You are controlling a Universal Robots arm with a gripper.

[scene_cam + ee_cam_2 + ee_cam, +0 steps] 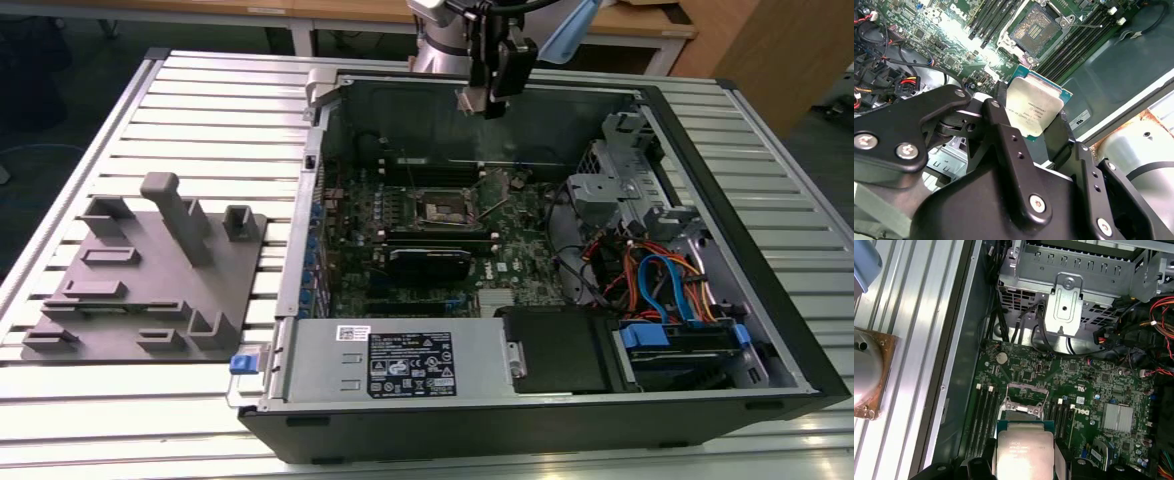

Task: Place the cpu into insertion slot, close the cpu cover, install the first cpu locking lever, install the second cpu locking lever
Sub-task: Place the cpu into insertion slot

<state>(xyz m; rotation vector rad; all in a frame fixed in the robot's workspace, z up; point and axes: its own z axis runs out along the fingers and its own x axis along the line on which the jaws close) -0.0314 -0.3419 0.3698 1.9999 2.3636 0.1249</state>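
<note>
My gripper (483,98) hangs above the back of the open computer case, shut on the cpu (1034,102), a silver-topped square chip with a green rim. Black fingers (998,107) press on two opposite edges of the chip. The insertion slot (1037,25) lies uncovered on the green board below, its dark contact field showing. In the exterior view the slot (445,206) sits well below and toward the front of the gripper. In the first wrist view the cpu (1024,450) hides part of the slot, and the cpu cover (1026,394) stands raised at the slot's edge. A thin wire lever (1089,23) lies beside the slot.
Long black memory slots (991,20) flank the socket. A black module (427,262) lies in front of it. A metal drive cage (621,180) and coloured cables (654,280) fill the exterior view's right. A grey fixture plate (147,270) sits on the slatted table at the exterior view's left.
</note>
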